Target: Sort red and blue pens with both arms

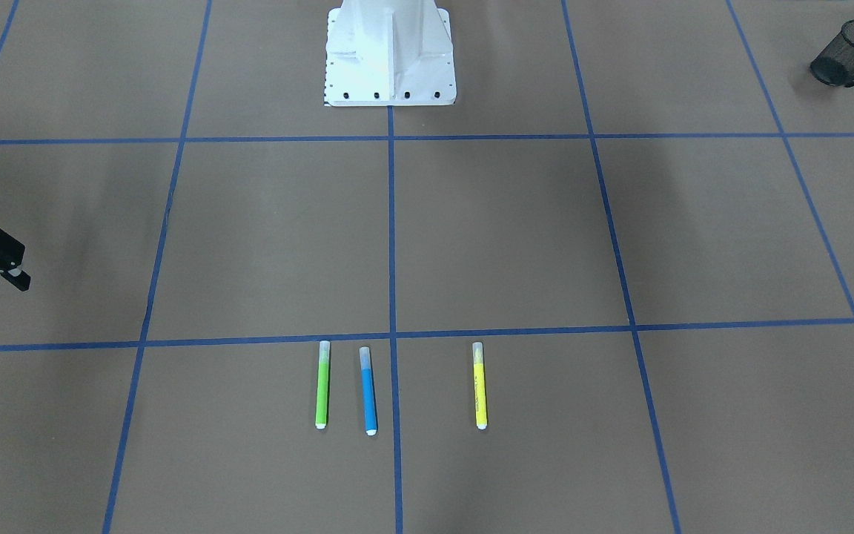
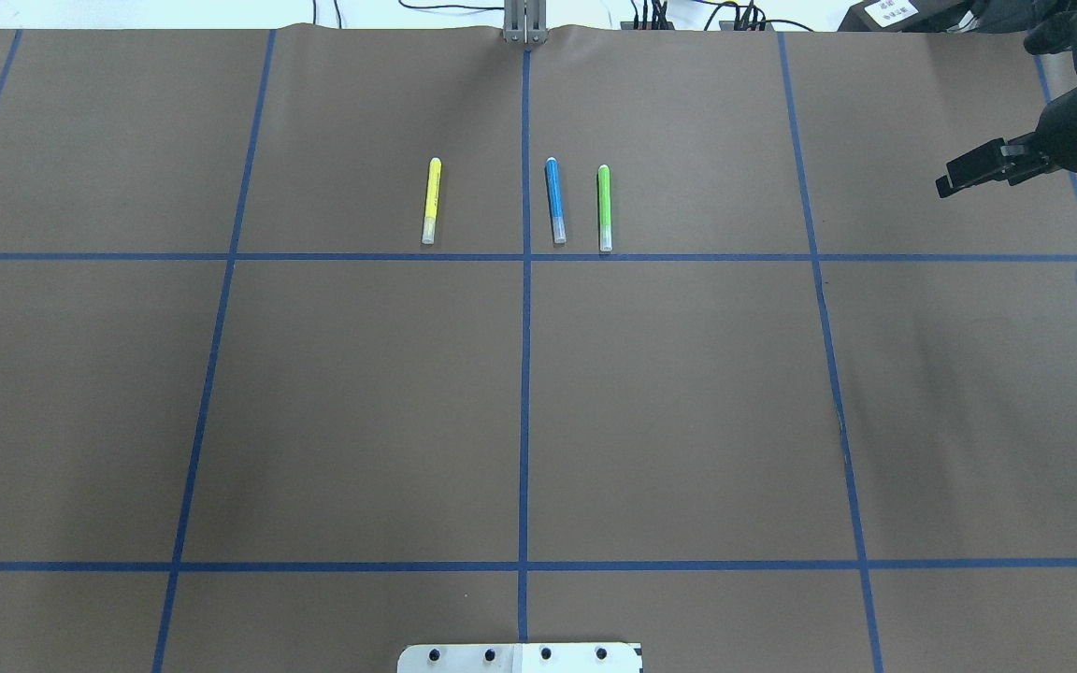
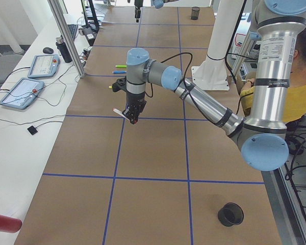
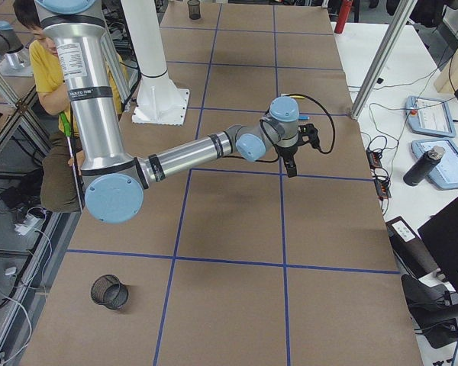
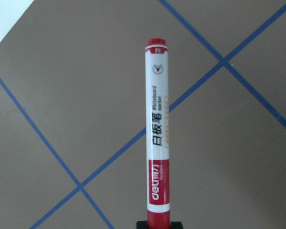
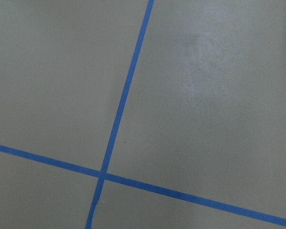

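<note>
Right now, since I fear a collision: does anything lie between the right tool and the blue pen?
Yes. The green pen lies flat close beside the blue pen, apart from it, on the side facing the right tool. Nothing else visible stands between them.

The table (image 2: 361, 402) is plain brown, crossed by a grid of blue tape (image 2: 524, 421). The red pen (image 5: 157, 138) has a white barrel with black print, a red cap lettered in white, and a red end. The blue pen (image 1: 368, 391) is sky-blue, the green pen (image 1: 322, 386) lime, the yellow pen (image 1: 480, 386) bright yellow. Each has a clear cap and a white end. The cup (image 1: 849, 52) is black mesh. The base (image 1: 390, 67) is white.
</note>
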`<move>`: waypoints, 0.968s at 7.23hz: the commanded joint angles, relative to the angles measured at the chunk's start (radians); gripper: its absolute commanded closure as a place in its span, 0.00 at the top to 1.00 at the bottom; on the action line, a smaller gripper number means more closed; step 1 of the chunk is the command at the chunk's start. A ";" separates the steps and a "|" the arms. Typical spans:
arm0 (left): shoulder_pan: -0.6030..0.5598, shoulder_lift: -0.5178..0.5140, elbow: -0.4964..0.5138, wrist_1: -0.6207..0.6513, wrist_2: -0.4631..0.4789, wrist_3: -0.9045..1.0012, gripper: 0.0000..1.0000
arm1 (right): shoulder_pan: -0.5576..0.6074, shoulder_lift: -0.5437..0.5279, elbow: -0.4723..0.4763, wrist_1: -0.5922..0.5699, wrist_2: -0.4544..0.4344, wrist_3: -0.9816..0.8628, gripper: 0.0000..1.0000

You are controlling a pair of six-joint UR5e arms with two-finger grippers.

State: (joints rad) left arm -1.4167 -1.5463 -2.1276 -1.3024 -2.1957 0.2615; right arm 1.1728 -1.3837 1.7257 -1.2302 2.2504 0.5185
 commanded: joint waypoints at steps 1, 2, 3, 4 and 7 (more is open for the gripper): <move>-0.214 0.229 0.006 -0.116 -0.196 0.010 0.00 | -0.001 0.000 -0.003 -0.002 0.000 -0.002 1.00; -0.281 0.333 0.005 -0.173 -0.216 0.040 0.00 | -0.001 0.000 -0.003 0.000 0.000 0.000 1.00; -0.354 0.400 0.035 -0.190 -0.216 0.170 0.00 | -0.001 0.000 -0.003 0.000 -0.002 -0.002 1.00; -0.475 0.428 0.049 -0.187 -0.201 0.208 0.00 | 0.001 -0.002 -0.003 0.000 -0.002 -0.002 1.00; -0.738 0.619 0.077 -0.093 -0.206 0.196 0.00 | -0.001 -0.002 -0.001 0.000 -0.011 -0.002 1.00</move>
State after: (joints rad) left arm -2.0385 -0.9981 -2.0590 -1.4627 -2.3983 0.4569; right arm 1.1728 -1.3852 1.7235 -1.2303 2.2409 0.5181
